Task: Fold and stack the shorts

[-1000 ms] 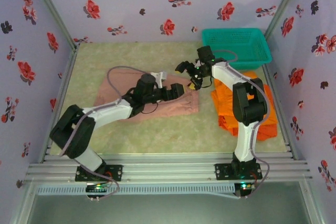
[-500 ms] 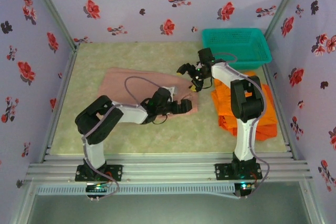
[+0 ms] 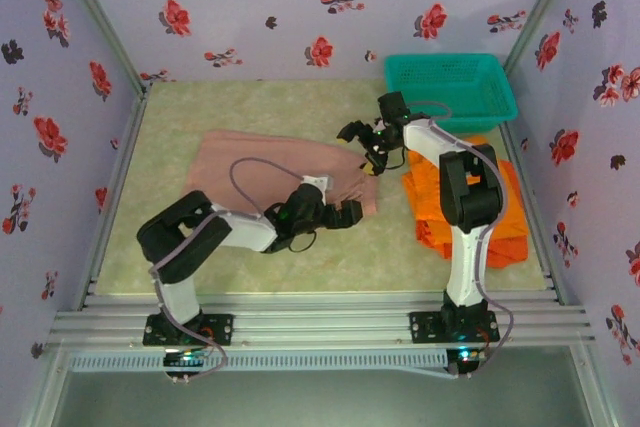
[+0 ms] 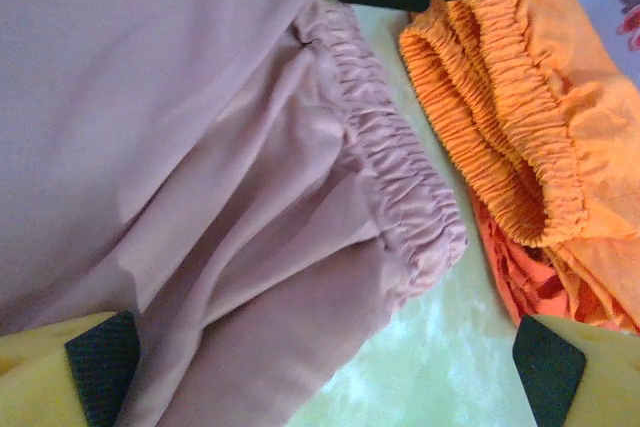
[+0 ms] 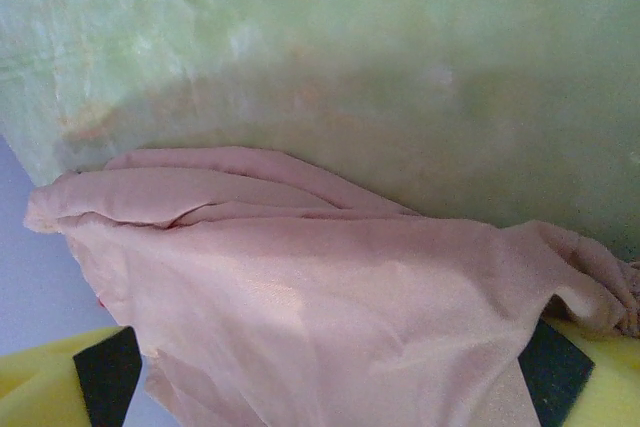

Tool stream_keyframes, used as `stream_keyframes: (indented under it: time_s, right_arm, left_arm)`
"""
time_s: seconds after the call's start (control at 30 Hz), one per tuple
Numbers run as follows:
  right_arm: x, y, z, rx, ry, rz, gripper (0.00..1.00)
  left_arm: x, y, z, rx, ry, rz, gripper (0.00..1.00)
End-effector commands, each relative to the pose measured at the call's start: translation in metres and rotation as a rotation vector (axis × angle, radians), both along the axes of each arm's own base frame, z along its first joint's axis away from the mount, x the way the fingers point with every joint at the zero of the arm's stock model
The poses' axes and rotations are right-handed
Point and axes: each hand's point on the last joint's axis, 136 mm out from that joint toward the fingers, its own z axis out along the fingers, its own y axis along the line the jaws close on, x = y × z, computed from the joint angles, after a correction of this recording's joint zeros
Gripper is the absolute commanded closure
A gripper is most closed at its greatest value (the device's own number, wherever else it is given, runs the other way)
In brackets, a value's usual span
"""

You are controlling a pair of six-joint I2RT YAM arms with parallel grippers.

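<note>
I am looking down on the pale green table (image 3: 200, 117). The dusty pink shorts (image 3: 260, 162) are lying spread across its middle, with the gathered waistband pointing toward 3 o'clock. The orange shorts (image 3: 505, 217) are sitting in a folded stack at 3 o'clock, just beside them, and a teal basket (image 3: 445, 57) is at 1 o'clock. The left gripper (image 3: 345, 212) is hovering, jaws spread wide, at the waistband's near corner. The right gripper (image 3: 362, 147) is spread too, at the far corner, clamping nothing. I am judging the job as partly done: the pink pair is unfolded but the orange shorts are already stacked.
</note>
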Motion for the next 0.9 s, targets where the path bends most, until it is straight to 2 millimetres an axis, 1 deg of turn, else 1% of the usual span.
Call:
stream_keyframes:
  time_s: [0.0, 0.03, 0.07, 0.1, 0.13, 0.17, 0.27, 0.3, 0.33, 0.37, 0.4, 0.43, 0.47, 0.53, 0.6, 0.63, 0.73, 0.87]
  right_arm:
    - [0.002, -0.011, 0.047, -0.026, -0.137, 0.009, 0.01]
    - [0.0, -0.014, 0.059, -0.044, -0.173, 0.015, 0.01]
    - [-0.003, -0.018, 0.067, -0.066, -0.198, 0.021, 0.01]
    - [-0.007, -0.024, 0.077, -0.099, -0.232, 0.03, 0.01]
    - [-0.013, -0.029, 0.086, -0.131, -0.27, 0.043, 0.01]
    - [-0.018, -0.033, 0.095, -0.16, -0.318, 0.058, 0.01]
    - [-0.037, -0.046, 0.122, -0.323, -0.543, 0.147, 0.01]
    - [-0.043, -0.055, 0.127, -0.387, -0.59, 0.154, 0.01]
    - [-0.047, -0.063, 0.13, -0.425, -0.619, 0.144, 0.01]
    - [-0.049, -0.073, 0.132, -0.456, -0.627, 0.119, 0.01]
    - [-0.052, -0.087, 0.131, -0.49, -0.6, 0.081, 0.01]
    - [-0.057, -0.1, 0.125, -0.518, -0.546, 0.04, 0.01]
    - [-0.06, -0.105, 0.12, -0.498, -0.52, 0.036, 0.01]
    - [-0.064, -0.094, 0.113, -0.352, -0.516, 0.081, 0.01]
    - [-0.066, -0.091, 0.102, -0.315, -0.489, 0.1, 0.01]
    - [-0.069, -0.088, 0.093, -0.314, -0.46, 0.128, 0.01]
    - [-0.077, -0.081, 0.067, -0.299, -0.364, 0.188, 0.01]
    - [-0.086, -0.072, 0.031, -0.34, -0.264, 0.239, 0.01]
  left_arm:
    - [0.015, 0.017, 0.056, 0.013, -0.107, 0.021, 0.01]
    - [0.017, 0.022, 0.078, 0.015, -0.157, 0.015, 0.01]
    - [0.018, 0.027, 0.095, 0.022, -0.196, 0.013, 0.01]
    - [0.021, 0.037, 0.113, 0.033, -0.236, 0.023, 0.01]
    - [0.024, 0.048, 0.128, 0.04, -0.263, 0.035, 0.01]
    - [0.027, 0.06, 0.139, 0.044, -0.277, 0.052, 0.0]
    - [0.036, 0.108, 0.159, 0.048, -0.29, 0.128, 0.01]
    - [0.037, 0.125, 0.164, 0.05, -0.298, 0.152, 0.01]
    - [0.038, 0.142, 0.167, 0.062, -0.302, 0.18, 0.0]
    - [0.038, 0.155, 0.168, 0.075, -0.306, 0.2, 0.01]
    - [0.038, 0.17, 0.168, 0.092, -0.308, 0.223, 0.01]
    - [0.038, 0.183, 0.168, 0.107, -0.305, 0.245, 0.01]
    - [0.037, 0.194, 0.166, 0.118, -0.296, 0.264, 0.01]
    - [0.037, 0.216, 0.16, 0.123, -0.268, 0.306, 0.01]
    - [0.036, 0.236, 0.153, 0.112, -0.227, 0.354, 0.0]
    - [0.036, 0.244, 0.149, 0.101, -0.208, 0.375, 0.01]
    - [0.033, 0.256, 0.139, 0.072, -0.171, 0.406, 0.0]
    - [0.03, 0.257, 0.129, 0.053, -0.144, 0.403, 0.0]
